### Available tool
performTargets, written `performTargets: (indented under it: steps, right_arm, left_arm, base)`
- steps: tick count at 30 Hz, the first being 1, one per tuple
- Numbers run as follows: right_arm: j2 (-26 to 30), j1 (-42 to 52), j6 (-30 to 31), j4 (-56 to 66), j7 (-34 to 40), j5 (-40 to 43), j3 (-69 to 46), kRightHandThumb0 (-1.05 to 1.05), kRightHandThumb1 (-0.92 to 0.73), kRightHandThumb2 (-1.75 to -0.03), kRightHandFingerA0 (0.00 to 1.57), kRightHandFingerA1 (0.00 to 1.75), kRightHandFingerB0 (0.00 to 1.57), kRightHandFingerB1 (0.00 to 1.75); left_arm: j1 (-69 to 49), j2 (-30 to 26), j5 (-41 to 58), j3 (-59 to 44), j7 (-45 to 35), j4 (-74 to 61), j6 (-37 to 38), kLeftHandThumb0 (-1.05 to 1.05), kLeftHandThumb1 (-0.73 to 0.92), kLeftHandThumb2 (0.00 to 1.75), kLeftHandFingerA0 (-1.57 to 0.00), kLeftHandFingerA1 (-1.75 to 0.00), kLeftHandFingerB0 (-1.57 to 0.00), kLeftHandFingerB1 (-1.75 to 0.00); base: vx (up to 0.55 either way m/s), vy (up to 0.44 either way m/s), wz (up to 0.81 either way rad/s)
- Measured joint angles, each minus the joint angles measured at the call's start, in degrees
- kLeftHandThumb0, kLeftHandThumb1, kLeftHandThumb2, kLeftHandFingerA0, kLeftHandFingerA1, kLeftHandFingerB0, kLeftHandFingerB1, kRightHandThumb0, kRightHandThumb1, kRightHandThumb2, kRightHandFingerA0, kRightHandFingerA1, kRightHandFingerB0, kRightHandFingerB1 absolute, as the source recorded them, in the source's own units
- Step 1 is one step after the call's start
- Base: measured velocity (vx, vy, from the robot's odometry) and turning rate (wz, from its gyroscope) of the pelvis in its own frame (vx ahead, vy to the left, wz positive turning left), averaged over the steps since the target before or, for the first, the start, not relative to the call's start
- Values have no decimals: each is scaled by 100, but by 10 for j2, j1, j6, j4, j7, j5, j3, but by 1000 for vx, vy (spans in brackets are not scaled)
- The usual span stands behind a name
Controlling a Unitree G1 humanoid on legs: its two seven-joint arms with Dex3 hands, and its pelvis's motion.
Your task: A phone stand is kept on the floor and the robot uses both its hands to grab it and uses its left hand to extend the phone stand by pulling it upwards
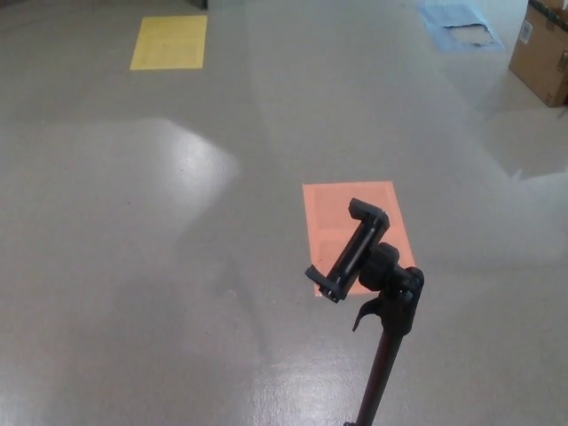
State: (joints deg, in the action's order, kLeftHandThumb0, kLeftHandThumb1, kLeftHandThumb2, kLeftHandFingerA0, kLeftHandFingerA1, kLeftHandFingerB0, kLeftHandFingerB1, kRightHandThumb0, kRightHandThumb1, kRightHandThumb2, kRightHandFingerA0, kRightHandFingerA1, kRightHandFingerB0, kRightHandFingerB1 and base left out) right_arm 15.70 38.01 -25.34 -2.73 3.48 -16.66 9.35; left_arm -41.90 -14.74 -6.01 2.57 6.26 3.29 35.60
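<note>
Zero hands in my view, so I cannot tell their state; phone stand (377, 302) upright on floor (133, 266) before orange patch (333, 209), ungrasped, extension unconfirmed.

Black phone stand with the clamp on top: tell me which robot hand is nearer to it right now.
Neither can be judged: no robot hand shows in the head view. The black phone stand stands alone on the grey floor.

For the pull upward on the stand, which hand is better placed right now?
Neither can be judged: no hand shows in the head view. The stand rises from the bottom edge, right of centre, clamp empty. Position alone would put the right nearer; the task gives the pull to the left.
</note>
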Motion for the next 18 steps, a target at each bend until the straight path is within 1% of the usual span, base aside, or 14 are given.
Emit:
performTargets:
  steps: [1, 2, 4, 5, 7, 8, 9, 13, 14, 16, 17, 18]
  right_arm:
    - [1, 10, -1, 5, 0, 0, -2, -105, -54, -91, 0, 0, 0, 0]
    - [3, 22, -4, 12, 0, 0, -5, -100, -67, -61, 0, 0, 0, 0]
    - [5, 45, -13, 18, 2, 0, -13, -98, -65, -60, 0, 0, 0, 0]
    - [5, 57, -18, 19, 3, -1, -15, -105, -56, -101, 0, 21, 0, 19]
    - [5, 83, -30, 18, 9, -6, -22, -105, -56, -101, 0, 21, 0, 19]
    - [5, 96, -36, 18, 13, -9, -26, -105, -55, -94, 0, 14, 0, 13]
    - [5, 102, -39, 18, 15, -11, -27, -105, -54, -91, 0, 11, 0, 11]
    - [4, 145, -68, -11, 37, -21, -37, -105, -54, -91, 0, 11, 0, 11]
    - [3, 153, -76, -19, 43, -24, -39, -105, -56, -94, 0, 10, 0, 10]
    - [3, 160, -89, -33, 53, -30, -41, -105, -57, -95, 0, 8, 0, 8]
    - [2, 160, -97, -44, 58, -32, -42, -105, -61, -100, 0, 11, 0, 9]
    - [2, 160, -106, -55, 62, -33, -43, -105, -61, -99, 0, 10, 0, 8]
  left_arm:
    - [-7, -1, 2, -3, -1, 1, 5, -95, 67, 108, 0, -4, 0, -14]
    - [-16, -2, 5, -6, -3, 3, 11, -99, 67, 86, 0, -15, -2, -20]
    - [-32, -3, 8, -15, -5, 9, 27, -100, 67, 84, 0, -16, 0, -21]
    - [-40, -3, 9, -18, -6, 13, 34, -87, 62, 108, -1, -13, -1, -19]
    - [-56, -3, 13, -24, -7, 23, 47, -87, 62, 108, -1, -13, -1, -19]
    - [-64, -2, 16, -28, -8, 28, 55, -91, 65, 107, -1, -10, -2, -18]
    - [-68, -2, 17, -29, -9, 31, 59, -94, 66, 108, -1, -6, -1, -19]
    - [-94, -2, 28, -39, -12, 68, 89, -94, 66, 108, -1, -6, -1, -19]
    - [-99, -2, 30, -42, -13, 76, 97, -89, 65, 107, 0, -11, -2, -22]
    - [-103, -2, 34, -46, -15, 89, 108, -88, 66, 108, 0, -12, -3, -22]
    - [-105, -2, 37, -49, -17, 98, 115, -90, 68, 109, -1, -11, -2, -21]
    - [-105, -2, 39, -53, -18, 107, 121, -90, 70, 109, -1, -9, -2, -21]
  base:
    - [0, 0, 0]
    - [0, 0, 0]
    - [0, 0, 0]
    - [0, 0, 0]
    - [0, 0, 0]
    - [0, 0, 0]
    - [0, 0, 0]
    - [0, 0, 0]
    - [0, 0, 0]
    - [0, 0, 0]
    - [0, 0, 0]
    - [0, 0, 0]
